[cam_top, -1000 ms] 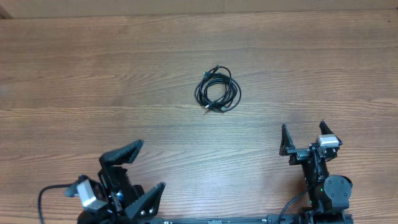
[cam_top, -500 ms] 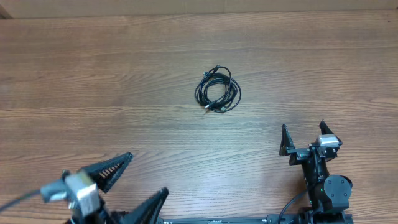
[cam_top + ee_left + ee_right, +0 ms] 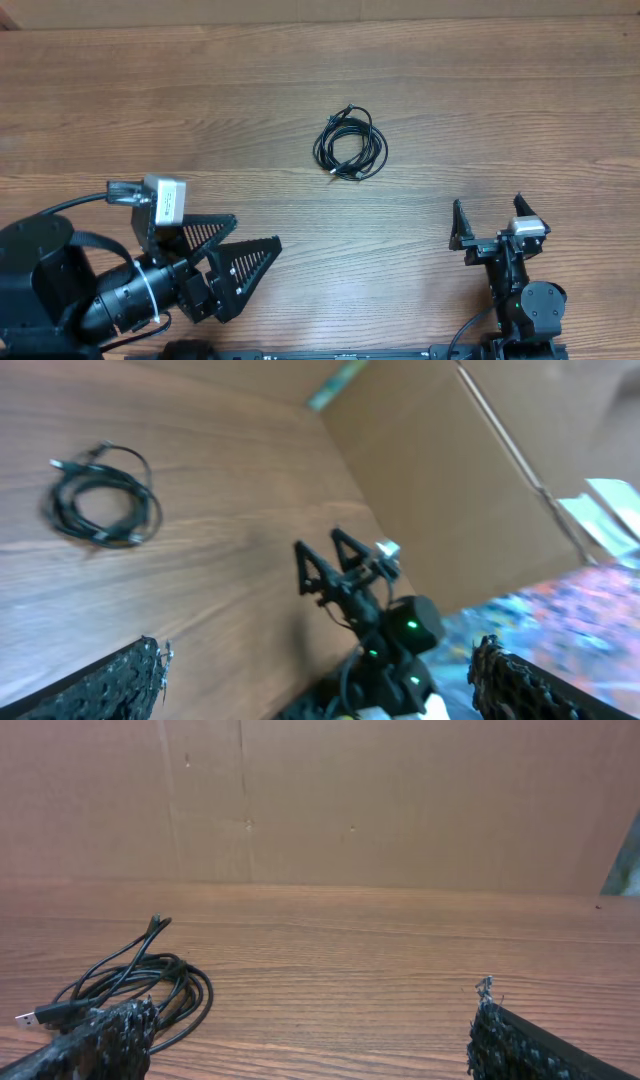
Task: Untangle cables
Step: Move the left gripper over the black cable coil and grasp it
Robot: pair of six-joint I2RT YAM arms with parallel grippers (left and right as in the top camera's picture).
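The cables (image 3: pixel 350 147) lie as one small black coil on the wooden table (image 3: pixel 520 100), a little behind its middle, with plug ends sticking out. My left gripper (image 3: pixel 257 231) is at the front left, open, pointing right, well short of the coil and empty. My right gripper (image 3: pixel 488 203) stands open at the front right, pointing toward the back, also empty. In the left wrist view the cables (image 3: pixel 100 500) show at the upper left, far beyond the open left gripper (image 3: pixel 318 650). The right wrist view has the cables (image 3: pixel 130 985) at the lower left, behind its left fingertip (image 3: pixel 105 1040).
A brown cardboard wall (image 3: pixel 300 800) stands along the table's far edge. The left arm's bulky black body (image 3: pixel 60 290) fills the front left corner. The right arm (image 3: pixel 375 610) shows in the left wrist view, at the table's edge.
My left arm has risen from the front edge and swung round, so its open fingers now point right. The right arm and the coil have not moved.
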